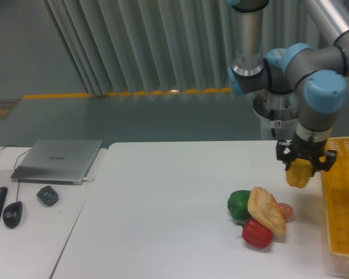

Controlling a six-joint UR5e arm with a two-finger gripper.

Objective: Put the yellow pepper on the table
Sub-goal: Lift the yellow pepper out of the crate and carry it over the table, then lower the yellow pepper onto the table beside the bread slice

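Observation:
The yellow pepper [299, 173] is glossy and hangs in my gripper [301, 168], which is shut on it from above. It is held well above the white table [163, 215], just left of the yellow mesh basket [343, 197] and up and to the right of the pile of other items. The lower part of the pepper shows below the black fingers; its stem is hidden.
A green pepper [238, 204], a tan bread-like item [266, 210], a red pepper [256, 233] and a small orange item [285, 210] lie clustered on the table. A laptop [58, 160], a mouse [12, 214] and a dark object [47, 195] are on the left desk.

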